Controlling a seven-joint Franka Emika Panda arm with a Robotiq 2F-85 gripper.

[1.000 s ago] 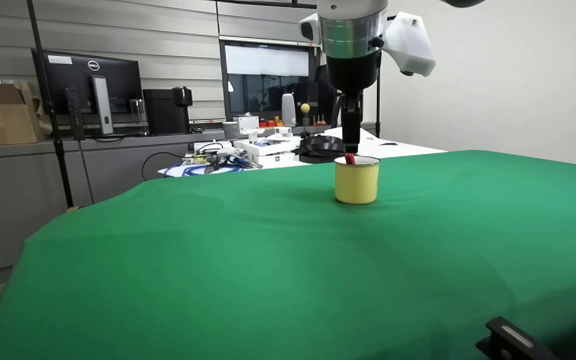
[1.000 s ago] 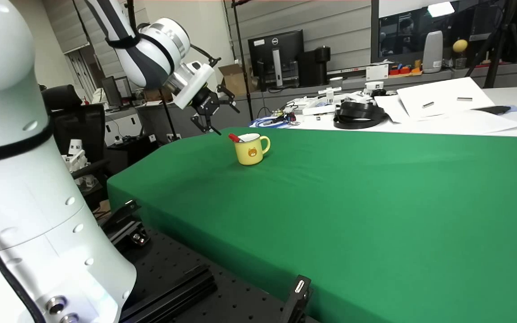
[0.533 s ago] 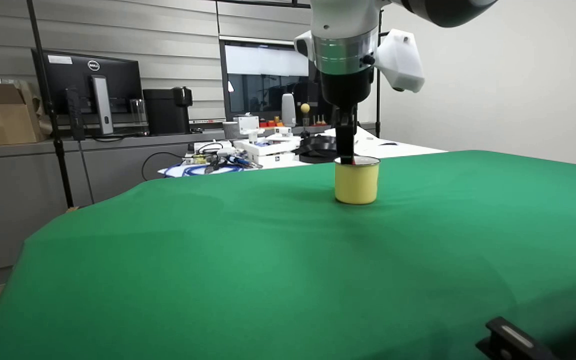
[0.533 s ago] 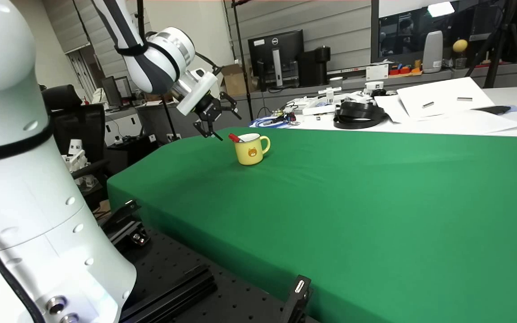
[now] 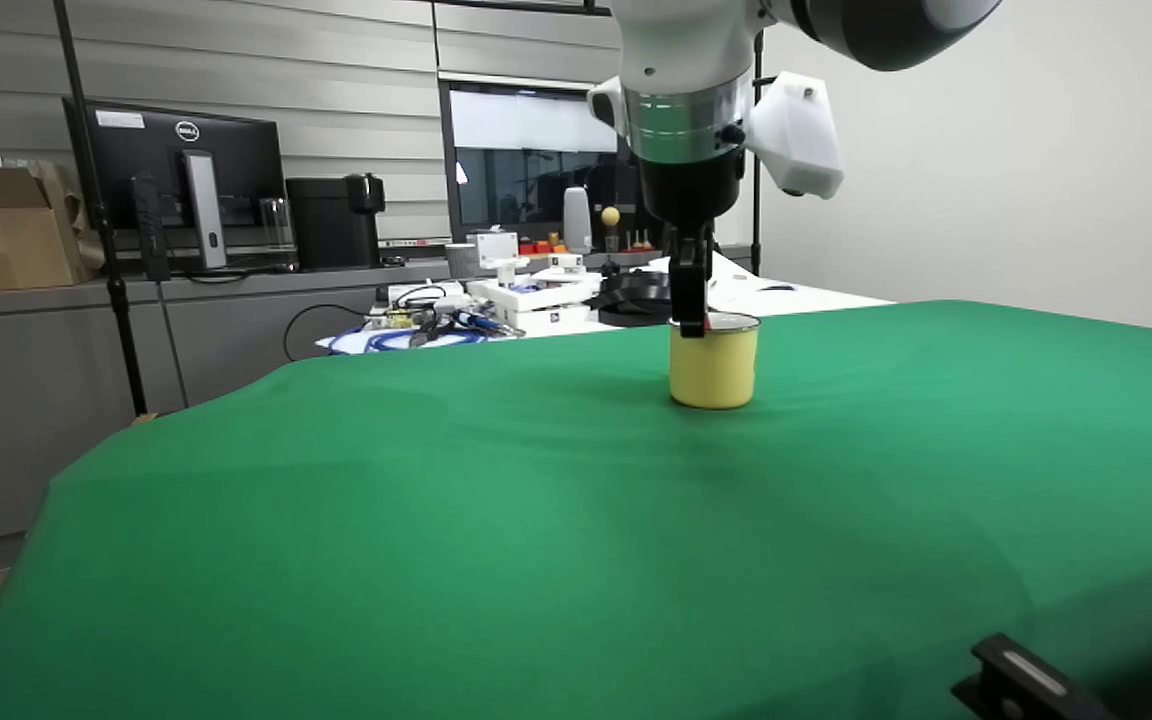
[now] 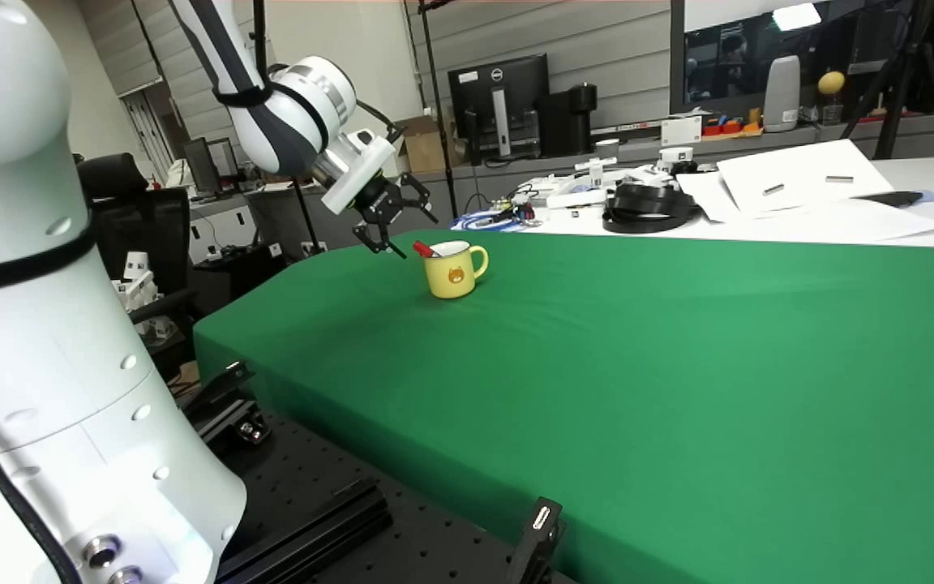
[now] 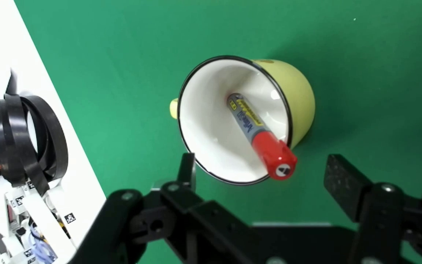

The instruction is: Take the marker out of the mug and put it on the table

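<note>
One marker [image 7: 256, 132] leans in the mug [image 7: 302, 99], red cap [image 7: 272, 151] beyond the rim [image 7: 229, 57]; mug upright on the green desk [image 7: 123, 91]. Hand [image 7: 262, 178] near cap, fingers [image 7: 187, 170] apart, nothing gripped; a grasp looks to be next. Risks, judged: closing off-centre could drag the cap and tip the mug; one finger overlaps the rim in the wrist view, so descent may strike it; a shallow pinch could slip.

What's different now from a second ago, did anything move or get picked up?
The gripper has come down in both exterior views; in an exterior view a finger now overlaps the rim of the mug. Nothing was taken hold of or let go: the gripper is still open. The mug stayed put on the table, the marker still leaning in it.
</note>
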